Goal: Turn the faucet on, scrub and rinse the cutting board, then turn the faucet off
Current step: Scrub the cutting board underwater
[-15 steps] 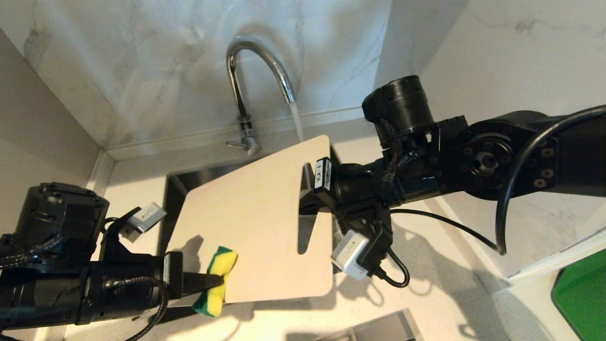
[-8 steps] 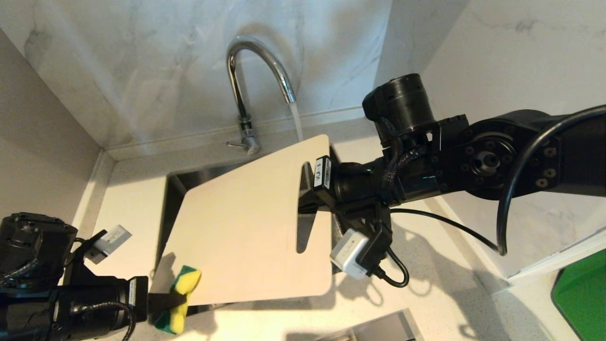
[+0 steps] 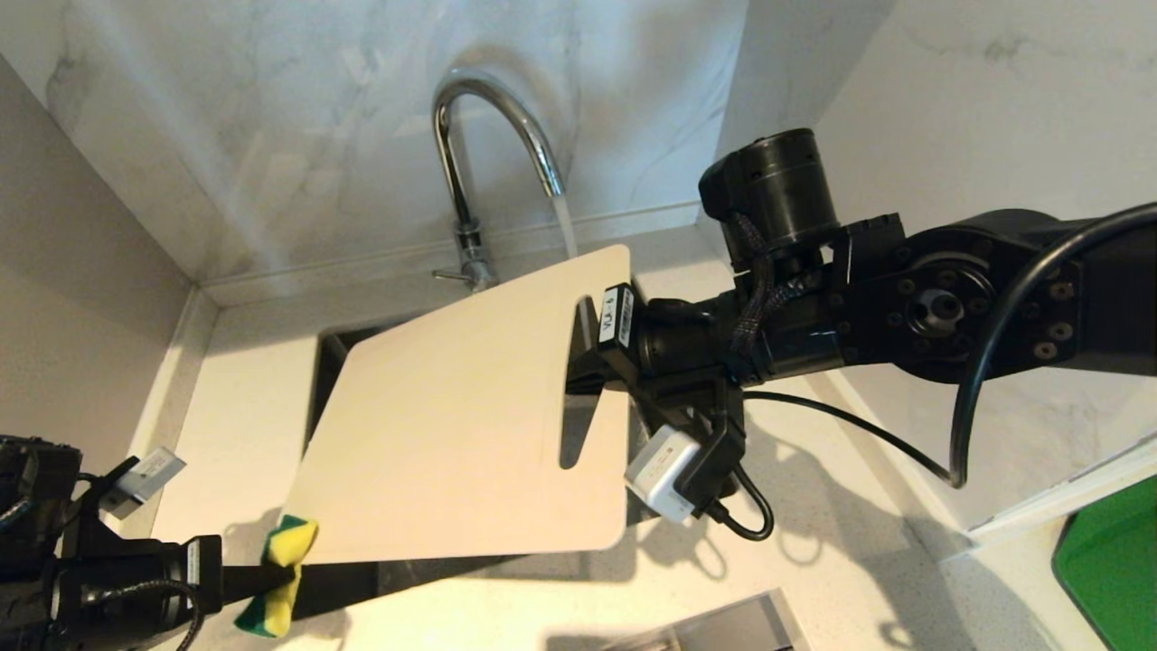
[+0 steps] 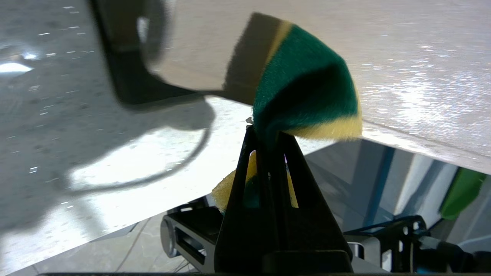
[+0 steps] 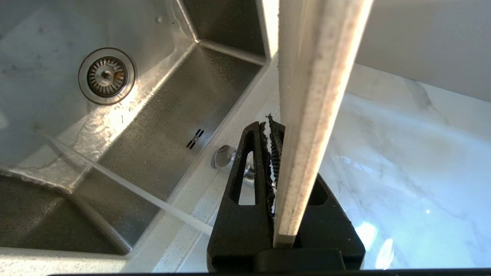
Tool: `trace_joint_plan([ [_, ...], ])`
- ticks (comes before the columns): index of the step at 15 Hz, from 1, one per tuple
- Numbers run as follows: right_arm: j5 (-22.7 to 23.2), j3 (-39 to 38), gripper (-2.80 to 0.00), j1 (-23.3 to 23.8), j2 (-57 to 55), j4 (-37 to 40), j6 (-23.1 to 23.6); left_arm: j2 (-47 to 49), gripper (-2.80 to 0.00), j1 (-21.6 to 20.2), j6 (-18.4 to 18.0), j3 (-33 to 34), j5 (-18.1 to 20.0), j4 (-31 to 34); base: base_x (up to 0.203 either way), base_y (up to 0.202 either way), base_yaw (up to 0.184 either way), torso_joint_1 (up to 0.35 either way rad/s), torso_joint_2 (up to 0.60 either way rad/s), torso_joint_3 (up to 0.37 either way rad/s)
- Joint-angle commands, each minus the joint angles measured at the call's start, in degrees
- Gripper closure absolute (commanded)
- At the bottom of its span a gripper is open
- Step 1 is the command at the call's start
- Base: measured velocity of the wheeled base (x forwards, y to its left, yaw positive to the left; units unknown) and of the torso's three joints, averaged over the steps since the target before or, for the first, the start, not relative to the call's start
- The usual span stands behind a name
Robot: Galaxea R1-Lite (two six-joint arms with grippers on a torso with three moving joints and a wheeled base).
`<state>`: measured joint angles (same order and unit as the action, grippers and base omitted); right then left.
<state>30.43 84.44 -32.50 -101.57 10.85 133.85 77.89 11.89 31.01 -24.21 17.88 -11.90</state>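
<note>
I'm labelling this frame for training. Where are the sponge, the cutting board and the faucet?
sponge (image 3: pixel 287 542): head view, on its yellow upper half.
cutting board (image 3: pixel 452 425): head view, on the bare middle of its top face.
faucet (image 3: pixel 493 95): head view, on the arch of its chrome spout.

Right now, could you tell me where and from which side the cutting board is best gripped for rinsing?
Probably at the short end beside the handle slot, from the robot's right, as the right gripper does: jaws across the thin edge. That holds the cutting board tilted over the sink, its face free for the sponge.
</note>
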Motion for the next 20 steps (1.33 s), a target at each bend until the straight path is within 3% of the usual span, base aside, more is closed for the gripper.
trace_joint_plan([
  [1,0.07,-0.07,0.00,-0.02,0.23,0.14,0.80,0.57,0.00,-5.54,-1.39,1.35,2.79,-0.09,0.000,0.000,0.000,0.000,0.00,0.000],
  [5,0.16,-0.16,0.00,-0.02,0.23,0.14,0.71,5.51,0.00,-18.38,-8.41,1.42,9.22,-0.13,0.000,0.000,0.000,0.000,0.00,0.000],
  [7,0.16,-0.13,0.00,-0.02,0.23,0.14,0.71,5.96,0.00,-21.73,-10.04,-0.28,11.48,-0.10,0.000,0.000,0.000,0.000,0.00,0.000],
  [12,0.16,-1.17,0.00,-0.02,0.67,0.14,0.80,4.14,0.00,-22.88,-9.34,-6.47,13.18,1.27,0.000,0.000,0.000,0.000,0.00,0.000],
  [20,-0.06,-3.24,0.00,0.55,0.59,0.14,0.98,-0.98,0.00,-23.82,-6.28,-17.68,15.45,11.94,0.000,0.000,0.000,0.000,0.00,0.000],
])
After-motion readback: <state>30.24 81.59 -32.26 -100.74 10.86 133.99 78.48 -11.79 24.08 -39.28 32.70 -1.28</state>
